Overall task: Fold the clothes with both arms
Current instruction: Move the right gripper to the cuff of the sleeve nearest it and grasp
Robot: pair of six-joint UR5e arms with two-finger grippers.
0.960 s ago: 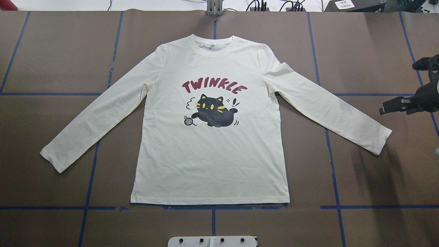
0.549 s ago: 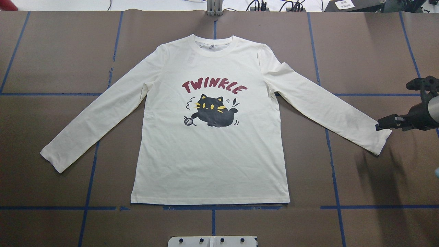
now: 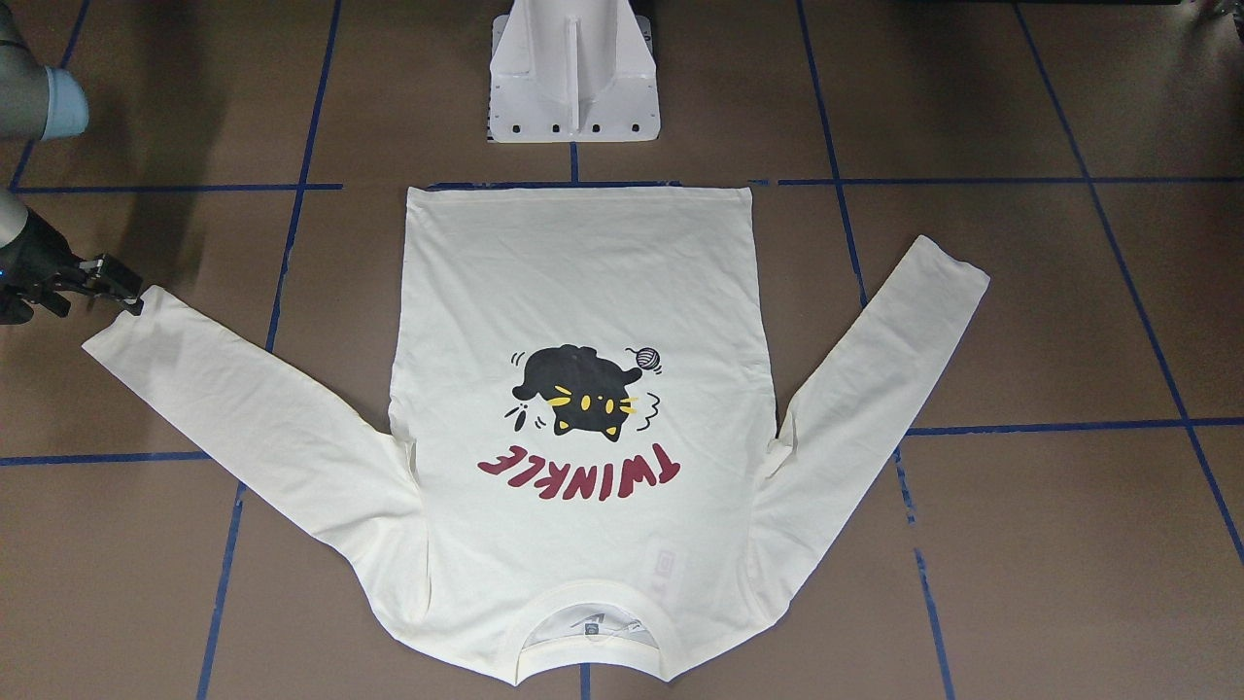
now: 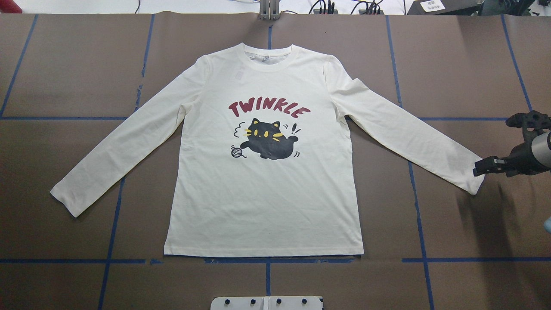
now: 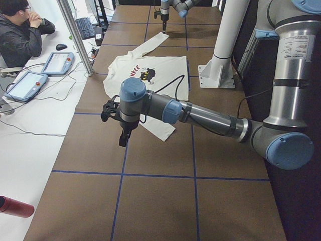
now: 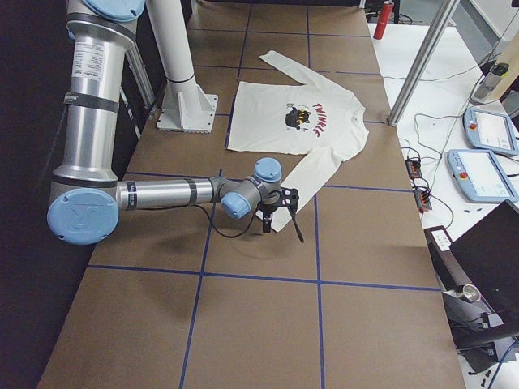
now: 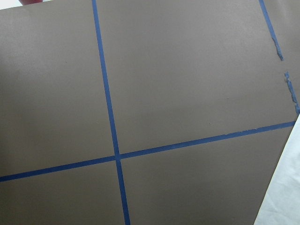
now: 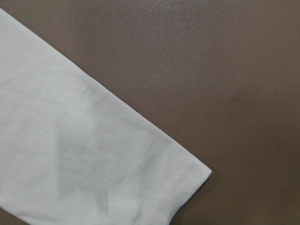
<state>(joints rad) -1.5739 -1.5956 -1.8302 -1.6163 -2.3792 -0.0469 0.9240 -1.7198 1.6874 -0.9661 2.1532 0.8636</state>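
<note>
**Q:** Where is the shirt?

**A:** T-shirt (image 4: 262, 202) flat on the brown table (image 4: 64, 64), print side up, straight out in front of the pedestal base (image 3: 573, 87). Hem is the edge nearest the base and the collar the farthest. Cat print (image 4: 267, 144) and red lettering sit mid-chest, in line with the base. Both sleeves are spread and slant away from the body, one to each side of the base.

**Q:** Your right gripper?

**A:** My right gripper (image 4: 478, 166) is well off to my right of the base, at the end of that side's sleeve. Its tip is over the far corner of the cuff (image 4: 473, 183). In the right side view the fingers look spread apart. Nothing is between them, and the cuff lies flat on the table. My wrist camera looks down on that cuff corner and the bare brown surface beside it. My own fingers are not in its picture.

**Q:** And the left?

**A:** My left gripper (image 5: 123, 136) is well off to my left of the base, pointing down above bare table just past the end of the other sleeve. It is not touching the cloth. Only the left side view shows it, so I cannot tell how far apart the fingers are. That wrist camera shows crossing blue tape lines (image 7: 110, 117) and a sliver of cream cloth at its lower right corner.
</note>
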